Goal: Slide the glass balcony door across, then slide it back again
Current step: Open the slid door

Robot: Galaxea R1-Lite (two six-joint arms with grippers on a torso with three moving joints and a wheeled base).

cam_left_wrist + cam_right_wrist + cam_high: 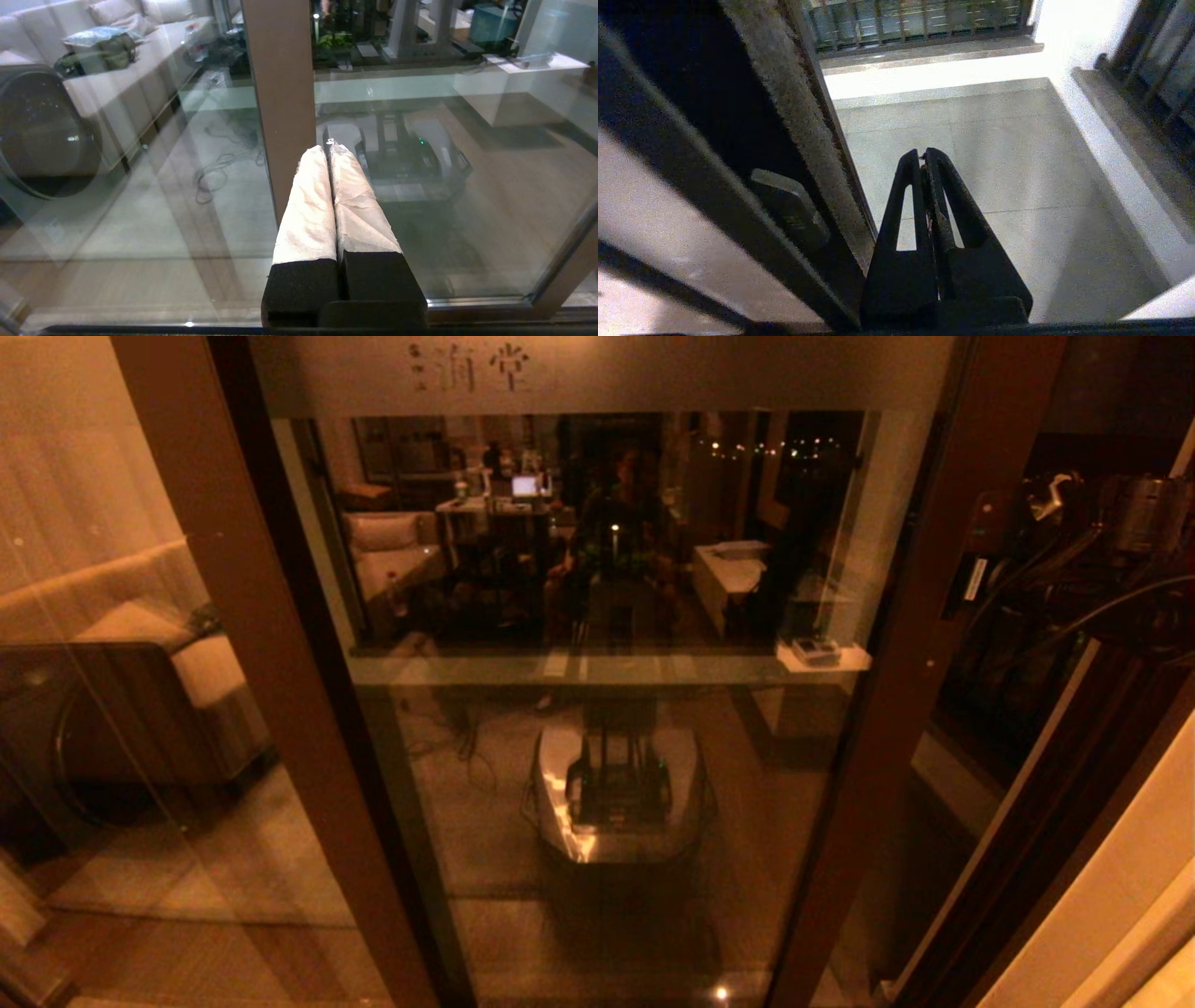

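The glass balcony door (pixel 607 616) fills the head view, with a frosted top band bearing small characters (pixel 471 369) and brown stiles on both sides. Its right stile (pixel 896 644) borders a dark gap, and my right arm (pixel 1074 532) reaches into that gap. In the right wrist view my right gripper (pixel 922 154) is shut and empty, close beside the door's edge (pixel 803 140); a recessed handle plate (pixel 789 210) shows on it. My left gripper (pixel 329 147), fingers wrapped in white cloth, is shut on nothing. It points at the glass just beside a brown stile (pixel 280 93).
A plain glass panel (pixel 112 663) stands to the left, with a sofa reflected in it. The door jamb (pixel 1055 803) and a pale wall (pixel 1120 877) close the right side. Beyond the gap lie the balcony floor (pixel 994 154) and a barred railing (pixel 915 18).
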